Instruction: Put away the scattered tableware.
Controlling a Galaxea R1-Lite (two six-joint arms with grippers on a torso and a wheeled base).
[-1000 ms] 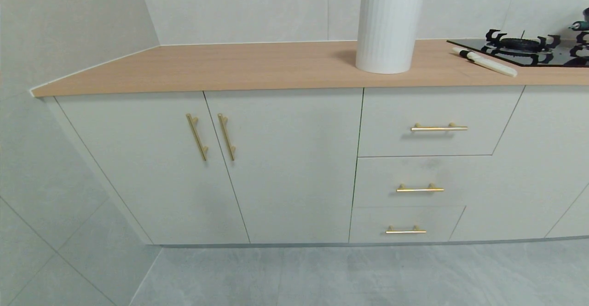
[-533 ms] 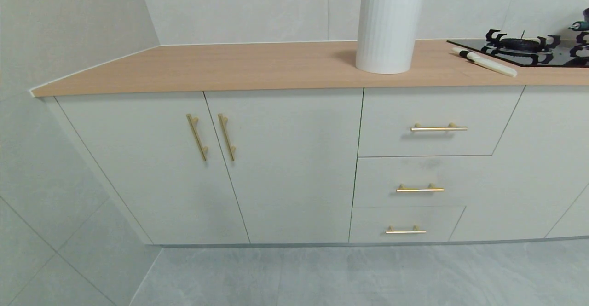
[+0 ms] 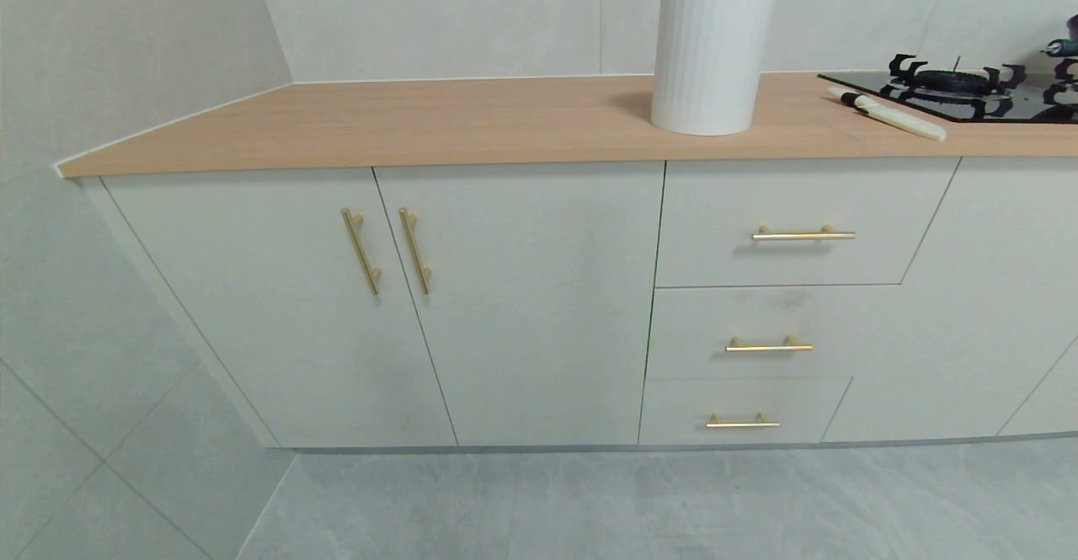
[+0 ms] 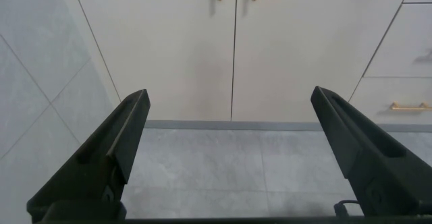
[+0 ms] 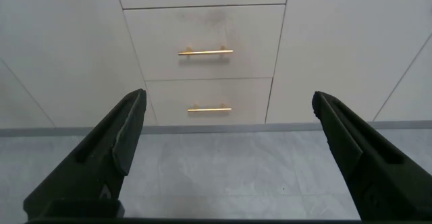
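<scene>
White ribbed jar [image 3: 713,46] and knife [image 3: 888,114] rest on the worktop [image 3: 421,122]; left gripper [image 4: 229,94] and right gripper [image 5: 229,94] stand wide open, empty

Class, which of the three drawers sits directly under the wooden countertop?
The top drawer, below the white ribbed container; the middle drawer and bottom drawer lie beneath it.

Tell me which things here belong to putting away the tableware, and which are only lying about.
For the job: knife on the countertop; white ribbed container, likely its holder.
Just there: gas stove; cabinet doors; drawers, all shut.
</scene>
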